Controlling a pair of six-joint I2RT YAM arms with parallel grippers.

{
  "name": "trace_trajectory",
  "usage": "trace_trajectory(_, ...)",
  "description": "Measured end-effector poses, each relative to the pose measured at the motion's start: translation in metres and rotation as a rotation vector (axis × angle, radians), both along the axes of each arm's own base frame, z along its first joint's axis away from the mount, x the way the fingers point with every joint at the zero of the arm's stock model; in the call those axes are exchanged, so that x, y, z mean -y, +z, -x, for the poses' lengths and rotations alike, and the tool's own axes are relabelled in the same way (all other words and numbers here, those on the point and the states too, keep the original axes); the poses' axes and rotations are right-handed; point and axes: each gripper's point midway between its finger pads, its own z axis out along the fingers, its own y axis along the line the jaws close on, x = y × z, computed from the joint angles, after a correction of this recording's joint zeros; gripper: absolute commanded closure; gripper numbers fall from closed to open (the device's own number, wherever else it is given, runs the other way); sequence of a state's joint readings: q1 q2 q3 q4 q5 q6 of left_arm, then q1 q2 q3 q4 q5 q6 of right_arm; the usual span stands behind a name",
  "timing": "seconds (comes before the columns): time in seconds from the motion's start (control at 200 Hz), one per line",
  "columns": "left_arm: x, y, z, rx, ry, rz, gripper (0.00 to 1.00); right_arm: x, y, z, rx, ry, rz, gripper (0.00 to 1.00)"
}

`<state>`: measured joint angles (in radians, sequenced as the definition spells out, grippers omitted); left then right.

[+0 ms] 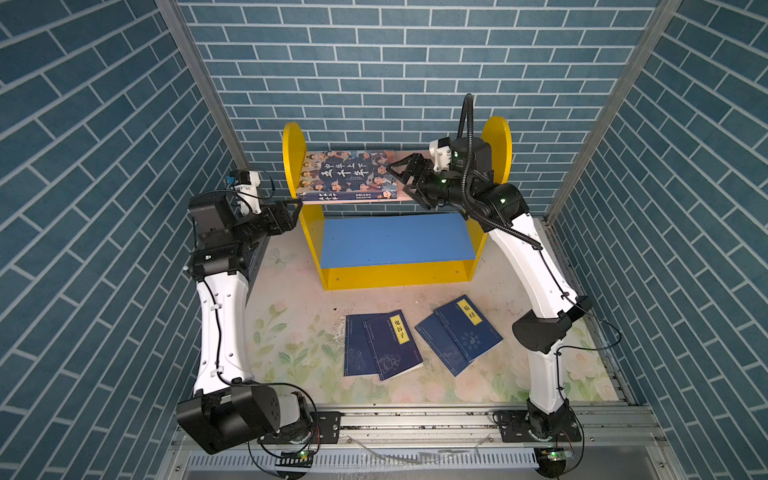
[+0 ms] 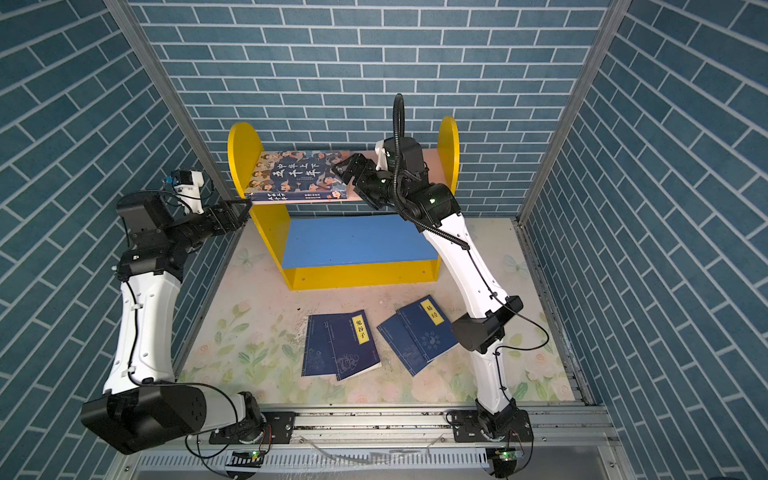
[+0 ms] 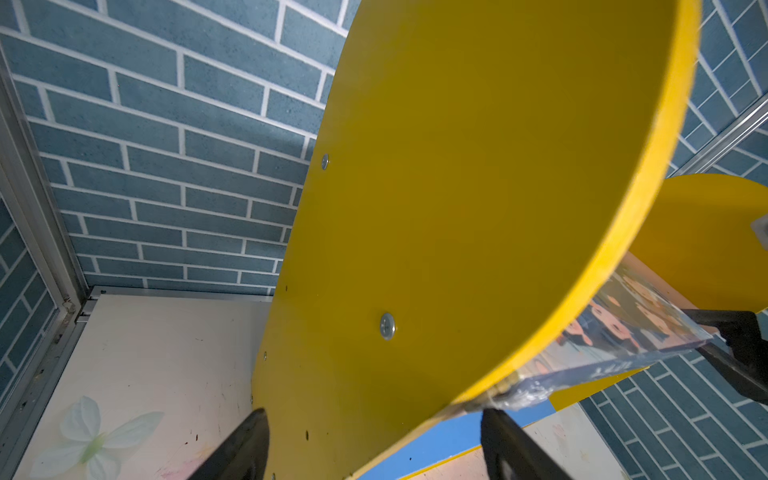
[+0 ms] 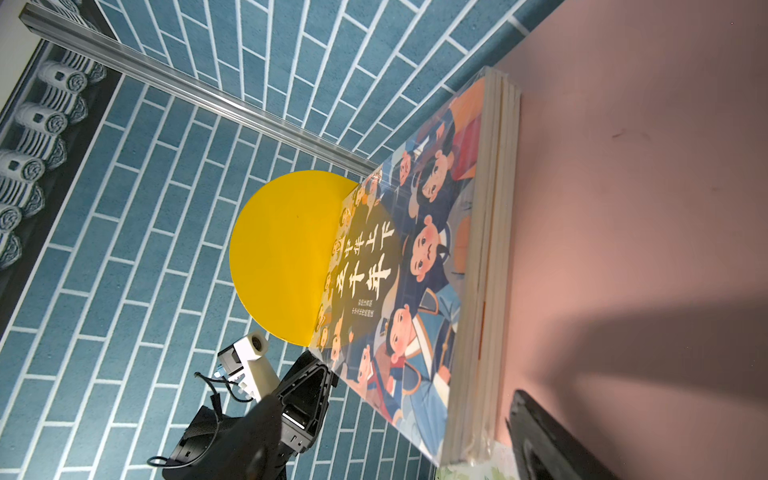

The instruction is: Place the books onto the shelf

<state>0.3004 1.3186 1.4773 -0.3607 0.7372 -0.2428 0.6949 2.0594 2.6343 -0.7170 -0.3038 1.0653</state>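
The thick book (image 1: 347, 176) (image 2: 297, 176) with cartoon faces lies flat on the pink upper board (image 4: 623, 208) of the shelf (image 1: 395, 276), against its left yellow side panel (image 3: 457, 208). My right gripper (image 1: 401, 174) (image 4: 395, 440) is open at the book's right edge (image 4: 490, 291), its jaws either side of the near corner without pinching it. My left gripper (image 1: 296, 208) (image 3: 374, 449) is open at the left panel's front edge, beside the book's wrapped corner (image 3: 615, 332). Thin navy books lie on the table in two overlapping pairs (image 1: 380, 345) (image 1: 459, 332). The blue lower board (image 1: 395, 241) is bare.
Blue brick walls (image 1: 374, 62) close in the back and both sides, with aluminium posts (image 1: 199, 83) at the corners. A floral mat (image 1: 291, 340) covers the table. A metal rail (image 1: 415, 419) carrying both arm bases runs along the front.
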Motion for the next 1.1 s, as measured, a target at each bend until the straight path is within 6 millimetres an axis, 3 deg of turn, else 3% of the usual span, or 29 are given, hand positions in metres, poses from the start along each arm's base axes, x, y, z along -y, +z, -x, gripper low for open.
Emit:
trace_trajectory(0.25, 0.001, 0.002, 0.003, 0.005, -0.001, -0.007, 0.18, 0.0, -0.002, -0.002, -0.002, -0.002, 0.002, 0.14)
trace_trajectory(0.675, 0.018, 0.03, 0.042, 0.025, -0.042, -0.037, 0.15, 0.012, 0.001, -0.002, 0.025, -0.028, 0.033, 0.14)
trace_trajectory(0.88, 0.02, 0.033, 0.049, 0.029, -0.043, -0.04, 0.15, 0.013, 0.013, 0.026, 0.058, 0.017, 0.056, 0.17)
trace_trajectory(1.1, 0.016, 0.021, 0.044, 0.004, -0.028, -0.03, 0.15, -0.016, 0.008, 0.074, 0.077, 0.157, 0.089, 0.24)
